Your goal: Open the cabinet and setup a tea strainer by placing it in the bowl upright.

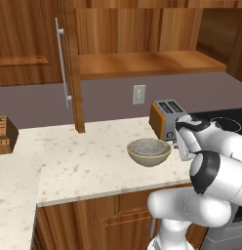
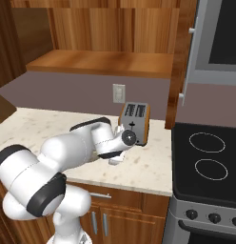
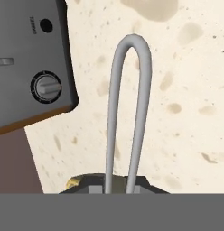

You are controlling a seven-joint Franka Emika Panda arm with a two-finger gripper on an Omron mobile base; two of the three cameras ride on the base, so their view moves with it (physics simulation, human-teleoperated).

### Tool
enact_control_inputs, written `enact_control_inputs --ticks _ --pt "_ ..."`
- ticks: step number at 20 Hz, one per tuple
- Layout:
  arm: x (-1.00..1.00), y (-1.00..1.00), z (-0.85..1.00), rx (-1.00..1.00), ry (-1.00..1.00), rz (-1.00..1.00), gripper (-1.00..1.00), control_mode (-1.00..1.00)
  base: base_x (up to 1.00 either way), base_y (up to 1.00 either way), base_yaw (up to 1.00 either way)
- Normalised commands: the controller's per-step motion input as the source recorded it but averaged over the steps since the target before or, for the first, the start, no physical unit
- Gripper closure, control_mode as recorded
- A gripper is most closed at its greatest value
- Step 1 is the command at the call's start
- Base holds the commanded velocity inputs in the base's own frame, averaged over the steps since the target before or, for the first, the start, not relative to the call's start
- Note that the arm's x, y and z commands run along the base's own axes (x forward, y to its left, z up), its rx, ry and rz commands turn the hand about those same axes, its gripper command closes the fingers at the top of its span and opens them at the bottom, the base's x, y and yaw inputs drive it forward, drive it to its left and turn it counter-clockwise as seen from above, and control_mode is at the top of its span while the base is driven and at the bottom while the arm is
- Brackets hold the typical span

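The olive-tan bowl [image 1: 149,157] stands on the cream counter in front of the toaster. The grey mesh tea strainer [image 1: 148,145] lies inside its rim, mesh face up. My gripper [image 1: 181,149] hangs just right of the bowl, close to the toaster. In the hand view a grey wire loop, the strainer's handle [image 3: 132,90], runs out from between my fingertips, and the gripper [image 3: 116,186] is shut on its near end. The cabinet door [image 1: 25,44] with its silver bar handle [image 1: 62,63] stands swung open, showing the bare wooden shelf [image 1: 142,63]. In the right base view my arm hides the bowl.
A copper and grey toaster [image 1: 167,119] [image 2: 135,121] [image 3: 32,67] stands right behind the bowl. A black stovetop [image 2: 208,162] lies to the right. A wall outlet [image 1: 138,94] is above the counter, and a wooden knife block [image 1: 3,134] sits far left.
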Motion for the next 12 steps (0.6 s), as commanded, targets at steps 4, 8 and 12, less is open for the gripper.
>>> enact_control_inputs --ticks 4,8,12 --pt "0.00 0.00 0.00 0.00 -0.02 0.00 1.00 -1.00 0.00 0.00 0.00" --pt "0.00 0.00 0.00 0.00 0.00 0.00 1.00 -1.00 0.00 0.00 0.00" --pt "0.00 0.03 0.00 0.00 0.00 0.00 -1.00 -1.00 0.00 0.00 0.00"
